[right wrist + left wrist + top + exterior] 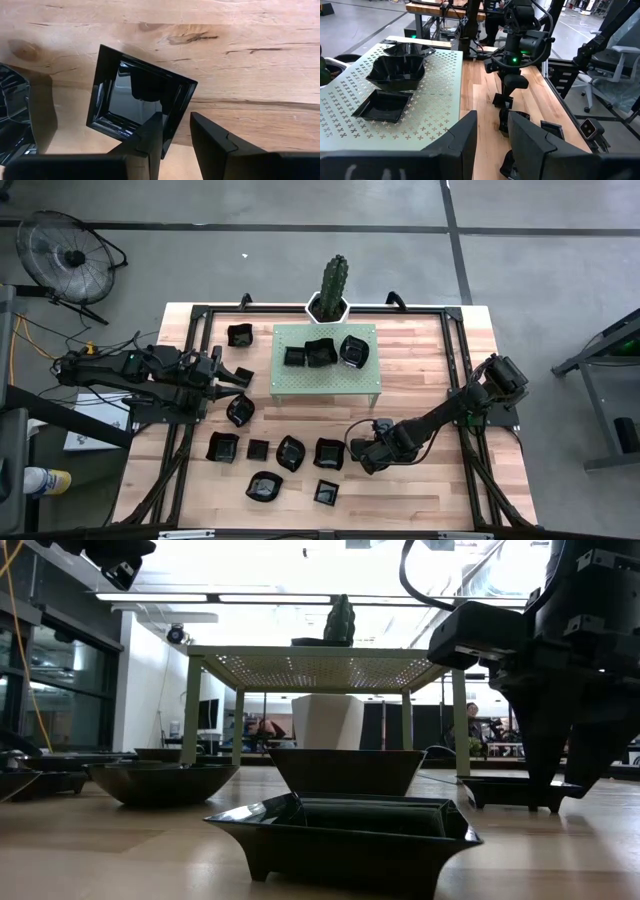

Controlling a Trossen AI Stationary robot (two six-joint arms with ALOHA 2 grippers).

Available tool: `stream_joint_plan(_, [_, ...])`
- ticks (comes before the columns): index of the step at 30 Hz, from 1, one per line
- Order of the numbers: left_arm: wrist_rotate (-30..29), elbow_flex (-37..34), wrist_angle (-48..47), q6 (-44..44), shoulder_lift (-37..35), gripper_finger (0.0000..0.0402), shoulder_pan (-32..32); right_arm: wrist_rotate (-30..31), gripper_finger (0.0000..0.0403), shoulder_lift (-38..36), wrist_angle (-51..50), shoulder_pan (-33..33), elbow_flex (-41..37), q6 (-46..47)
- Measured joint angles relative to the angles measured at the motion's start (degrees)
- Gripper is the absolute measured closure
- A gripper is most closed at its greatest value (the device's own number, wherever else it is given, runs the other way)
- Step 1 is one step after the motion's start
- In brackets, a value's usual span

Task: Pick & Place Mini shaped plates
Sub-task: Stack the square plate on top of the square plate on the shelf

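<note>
Right claw [366, 460] sits low over the table [430, 500], toward the near edge and right of centre. Wrist view shows its fingers [150, 135] a little apart, straddling the rim of a small square plate [137, 97]; one finger is inside the rim, the other outside. Not clamped that I can see.

Risks, as judgement:
- Glossy slanted rim, thin bite on one edge: plate could slip or swing when lifted.
- Finger pressing down on the rim could tip or skid the plate on the wood.
- Neighbour plate [12, 115] lies just beside it; a drag could knock it.
- Carrying to the green stand [326, 375], the plate could clip the stand's edge or the three plates already on it [322, 352].

Left claw [238, 375] hangs above the table near the left edge of the stand, fingers apart with nothing between them.

Plates: small, black, shiny, raised rims; square, round and wavy shapes. Three are on the stand; one lies by the stand's far left corner [240, 334]. A small square one lies left of the stand. Most of the rest are loose on the table in front of the stand, toward the near edge [290, 452]. A cactus pot [327, 302] stands at the far edge.
</note>
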Motion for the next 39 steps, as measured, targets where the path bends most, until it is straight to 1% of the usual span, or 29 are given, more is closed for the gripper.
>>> stream_joint_plan(4, [0.0, 0.0, 0.0, 0.0, 0.0, 0.0293, 0.0, 0.0, 0.0326, 0.0, 0.1, 0.0, 0.0, 0.0])
stream_joint_plan(11, [0.0, 0.0, 0.0, 0.0, 0.0, 0.0293, 0.0, 0.0, 0.0375, 0.0, 0.1, 0.0, 0.0, -0.4])
stream_joint_plan(15, [0.0, 0.0, 0.0, 0.0, 0.0, 0.0293, 0.0, 0.1, 0.0397, 0.0, 0.2, 0.0, 0.0, -0.8])
stream_joint_plan(26, [0.2, 0.0, 0.0, 0.0, 0.0, 0.0293, 0.0, 0.4, 0.0402, -0.6, 0.1, 0.0, 0.1, -3.5])
stream_joint_plan(33, [0.2, 0.0, 0.0, -0.2, 0.0, 0.0293, 0.0, 1.8, 0.0403, -4.7, -2.3, 0.4, 0.0, -4.8])
stream_joint_plan(39, [0.2, 0.0, 0.0, -0.6, 0.0, 0.0293, 0.0, 5.5, 0.0403, -9.6, -3.4, 1.2, 0.0, -6.5])
